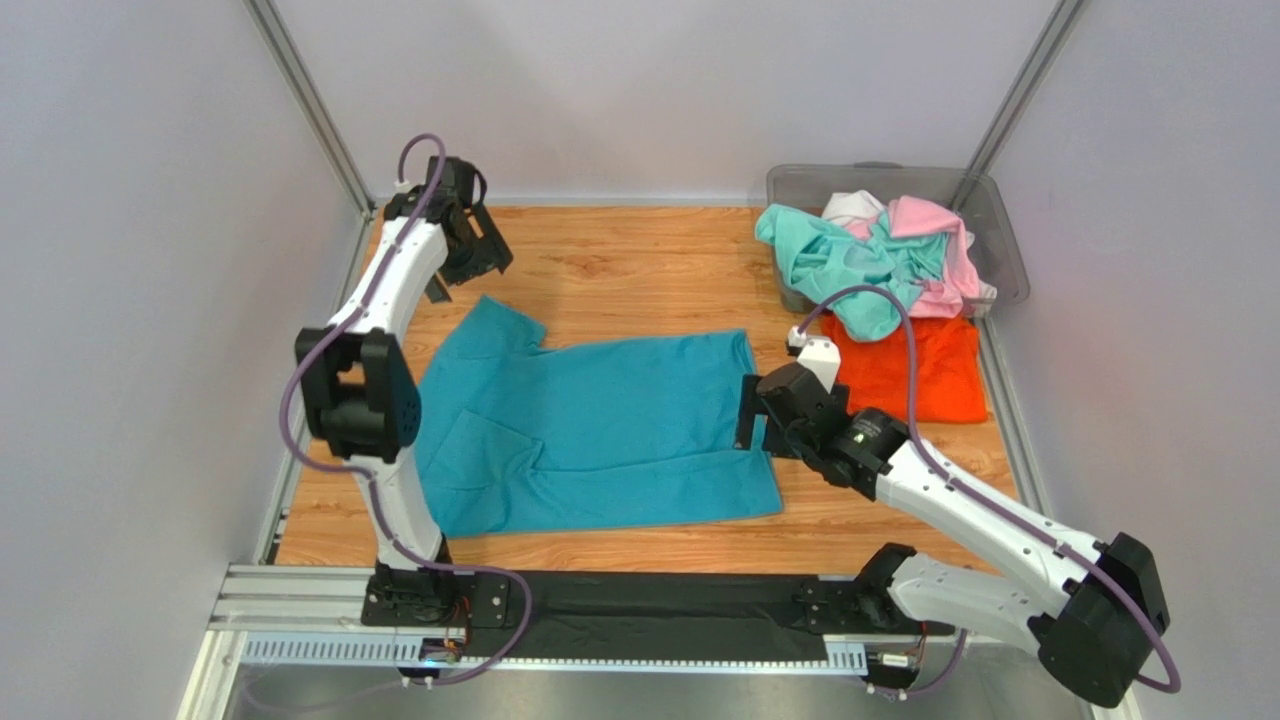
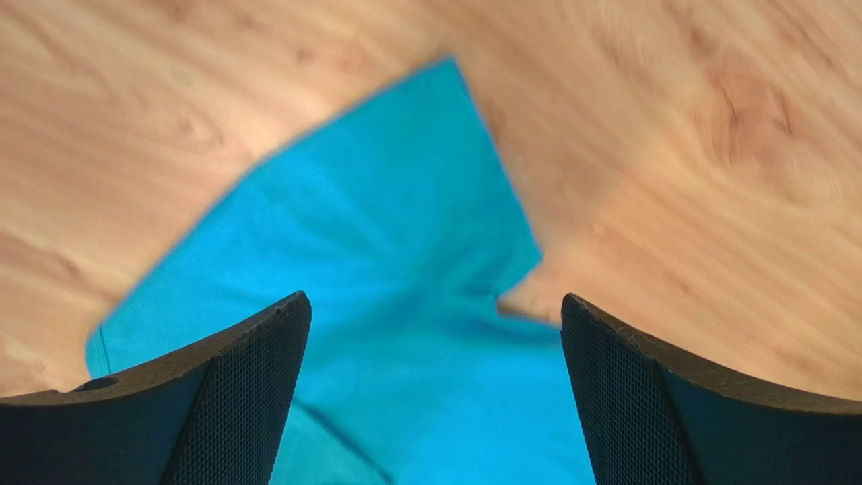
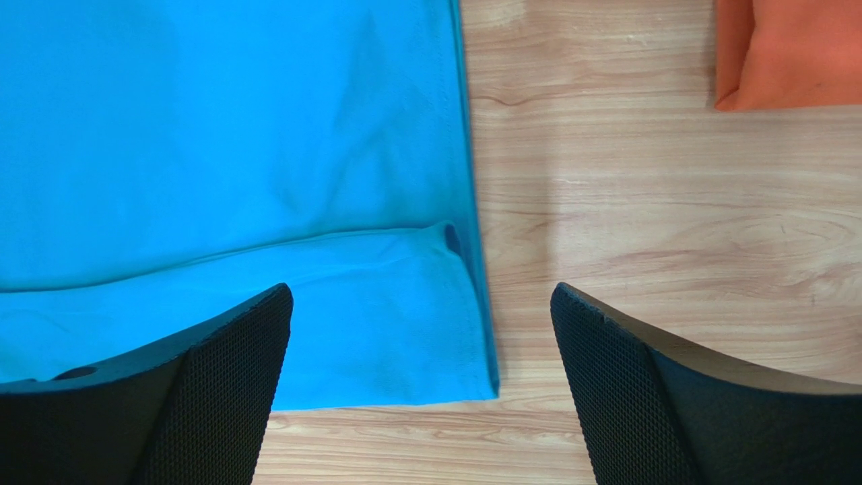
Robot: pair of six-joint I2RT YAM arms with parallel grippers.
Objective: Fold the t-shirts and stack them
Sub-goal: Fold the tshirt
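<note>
Teal-blue t-shirt (image 1: 601, 435) is laid out flat in the middle of the tabletop (image 1: 631, 270), hem pointing toward the right arm and one sleeve sticking out at its far-left corner.

Left tool (image 1: 484, 252) hangs just past that sleeve, jaws spread wide, nothing in them. In the left wrist view the sleeve tip sits between the fingers but below them, so it isn't pinched. Right tool (image 1: 751, 413) is right at the hem edge, also released and holding nothing. Its wrist view shows the hem's near corner, where a fold line crosses the cloth.

Stuff around the teal shirt:
- orange t-shirt (image 1: 909, 368) lying flat just beyond the hem, with a strip of bare wood between the two
- grey bin (image 1: 1010, 248) further out past the orange one, in the far corner, with the mint-green t-shirt (image 1: 819, 258), pink t-shirt (image 1: 939, 240) and white t-shirt (image 1: 852, 204) heaped in it and spilling over the rim
- black base rail (image 1: 646, 608) along the shirt's near side, with only a thin band of wood between them

The biggest open patch is the bare wood on the shirt's far side. The left arm's elbow overhangs the shirt's collar end.
</note>
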